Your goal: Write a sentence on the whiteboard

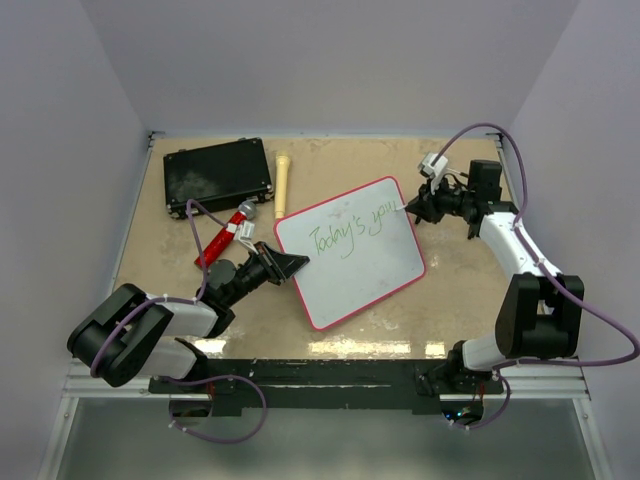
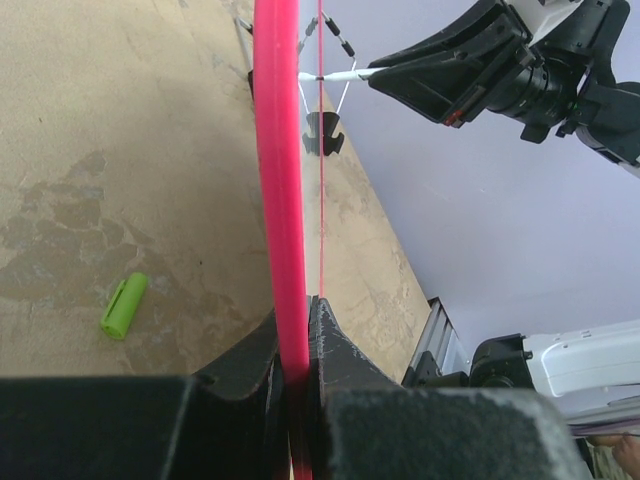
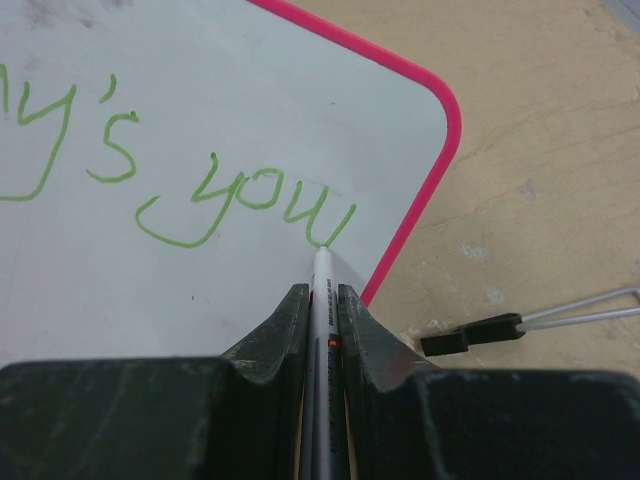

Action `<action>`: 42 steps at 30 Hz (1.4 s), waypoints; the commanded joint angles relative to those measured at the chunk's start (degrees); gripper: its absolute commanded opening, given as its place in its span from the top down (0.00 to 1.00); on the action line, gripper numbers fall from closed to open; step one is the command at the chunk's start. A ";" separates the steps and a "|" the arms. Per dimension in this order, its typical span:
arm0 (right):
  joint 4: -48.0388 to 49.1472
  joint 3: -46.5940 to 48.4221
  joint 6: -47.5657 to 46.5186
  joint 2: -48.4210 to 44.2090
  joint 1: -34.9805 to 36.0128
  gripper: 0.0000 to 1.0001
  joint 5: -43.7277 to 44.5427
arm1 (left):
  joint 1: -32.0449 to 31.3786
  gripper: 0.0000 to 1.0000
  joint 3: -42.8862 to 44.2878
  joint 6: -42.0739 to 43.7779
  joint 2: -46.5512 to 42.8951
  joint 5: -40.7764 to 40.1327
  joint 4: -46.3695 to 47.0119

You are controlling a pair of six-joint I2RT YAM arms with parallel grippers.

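The left gripper (image 1: 291, 265) pinches the whiteboard (image 1: 380, 265) by its rim, while the right gripper (image 1: 408, 208), clamped on a pen (image 3: 322, 275), touches the sentence (image 3: 248, 190).

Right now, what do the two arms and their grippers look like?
The left arm and right arm have white links between bulky black joints. The left gripper and right gripper each have two black wedge-shaped fingers. A lilac cable loops along each arm.

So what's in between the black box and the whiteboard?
A pale stick lies between the black case and the whiteboard. A red-handled tool has its head in the gap too. The top view shows this.
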 commanded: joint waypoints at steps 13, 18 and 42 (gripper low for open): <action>5.46 2.85 4.05 -0.53 0.33 1.00 1.80 | -0.32 1.00 1.71 5.28 0.27 2.27 3.50; 9.42 3.55 8.00 -0.53 0.42 1.00 6.02 | -0.32 1.00 1.71 5.19 0.18 2.27 3.50; -10.09 2.50 -2.36 -15.65 15.88 1.00 -14.10 | -0.32 1.00 3.03 1.50 -2.90 -15.04 0.69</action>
